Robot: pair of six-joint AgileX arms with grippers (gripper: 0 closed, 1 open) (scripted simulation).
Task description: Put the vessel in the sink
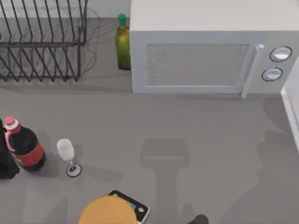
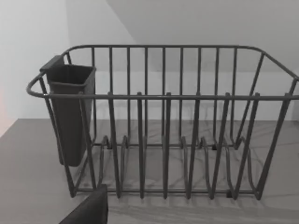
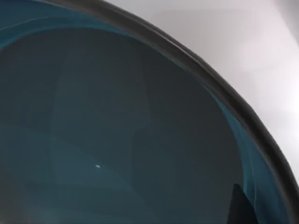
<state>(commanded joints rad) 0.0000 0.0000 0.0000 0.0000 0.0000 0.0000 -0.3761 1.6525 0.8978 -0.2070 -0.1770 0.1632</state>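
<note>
The vessel (image 3: 117,140), a teal-blue bowl with a dark rim, sits very close in the right wrist view, its inside facing the camera. One dark fingertip (image 3: 240,207) of my right gripper lies just inside the rim, gripping it. Behind the bowl is a pale whitish surface. The sink (image 1: 290,112) shows as a pale straight-edged rim at the table's right edge. My left gripper (image 2: 88,212) is parked at the table's left, facing the wire dish rack (image 2: 163,140).
A white microwave (image 1: 210,51) stands at the back with a green bottle (image 1: 123,44) beside it and the dish rack (image 1: 42,42) at back left. A cola bottle (image 1: 23,144) and wine glass (image 1: 67,154) stand left; an orange disc (image 1: 107,212) lies at the front.
</note>
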